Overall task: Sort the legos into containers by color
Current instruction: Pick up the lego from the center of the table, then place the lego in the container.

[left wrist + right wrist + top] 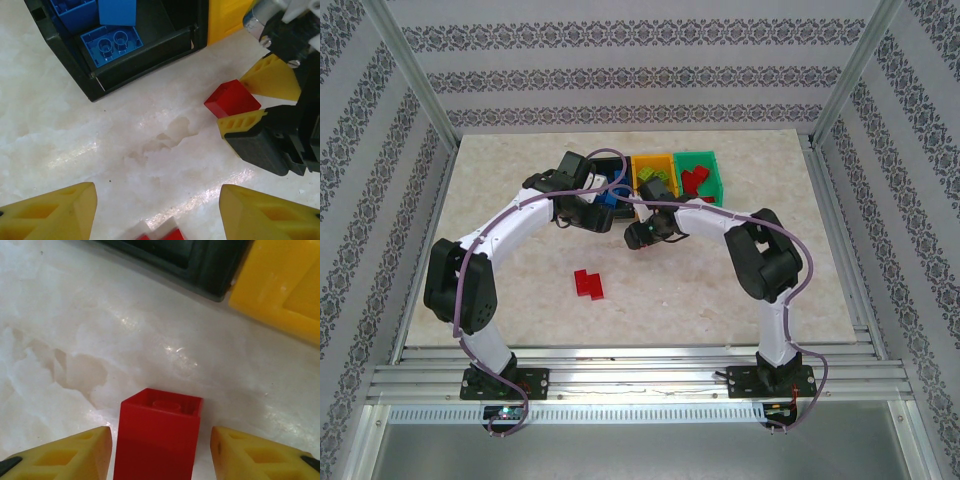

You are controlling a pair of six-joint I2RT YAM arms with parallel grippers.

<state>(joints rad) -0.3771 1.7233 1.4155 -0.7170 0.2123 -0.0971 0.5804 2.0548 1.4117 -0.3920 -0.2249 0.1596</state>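
Observation:
My right gripper (160, 440) is closing on a red lego (157, 435), low over the table in front of the bins. In the left wrist view that red lego (231, 97) sits between the right gripper's yellow fingers (270, 77). My left gripper (157, 210) is open with only bare table between its fingers, just in front of the black container (150, 62), which holds blue legos (111, 44). From above, the black (610, 162), orange-yellow (655, 158) and green (708, 190) containers stand in a row. Red legos (697, 180) lie in the green one.
Two joined red legos (588, 284) lie on the marble tabletop, nearer the arm bases. The top of a red lego (160, 235) peeks in at the bottom of the left wrist view. Patterned walls and metal posts (420, 90) enclose the table.

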